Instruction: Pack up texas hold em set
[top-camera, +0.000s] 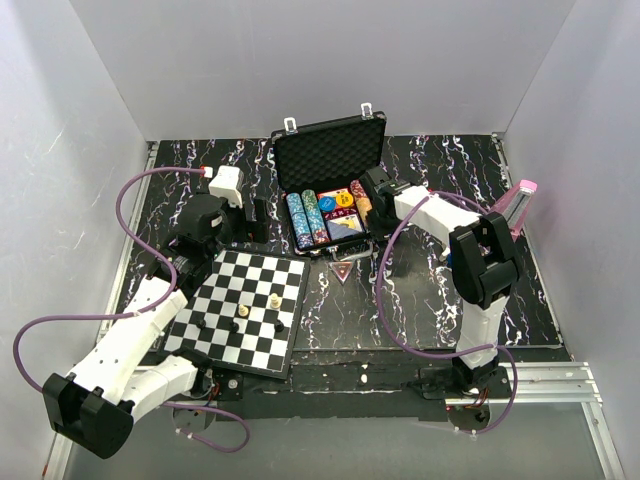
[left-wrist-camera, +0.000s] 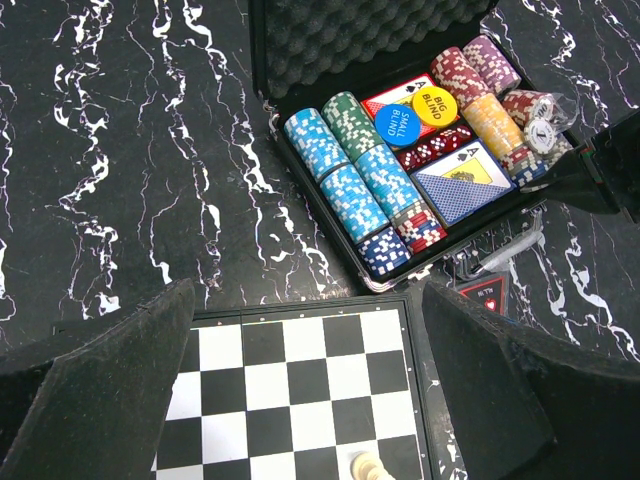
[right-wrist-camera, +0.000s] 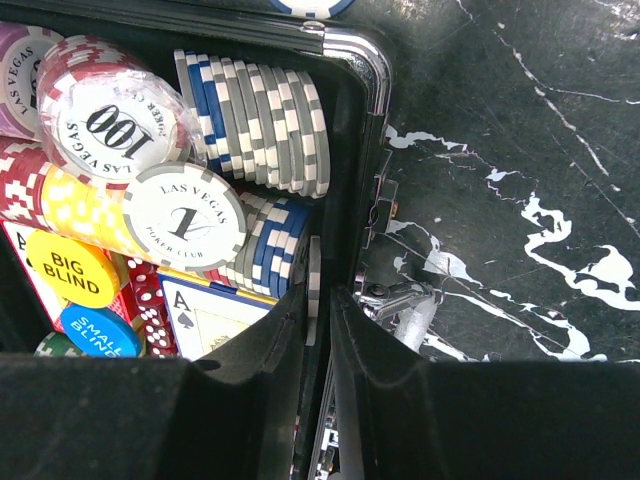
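Black, white-veined worktop (top-camera: 420, 300); the case (top-camera: 330, 150) lies open and looks nearly packed.

Left of the case, the left claw (left-wrist-camera: 305, 310) gapes wide and empty above the chessboard (top-camera: 245, 310). Inside the case, ridged chip rows (left-wrist-camera: 345, 165), glossy cards (left-wrist-camera: 465, 180), red dice (left-wrist-camera: 435, 150) and round buttons (left-wrist-camera: 415, 110) sit below egg-crate foam. Filling seems almost done, with lid and latches left. At the case's right rim the right claw (right-wrist-camera: 320, 300) is parted a crack, wider than the thin white chip (right-wrist-camera: 313, 280) in its gap, so apparently not pinching it.
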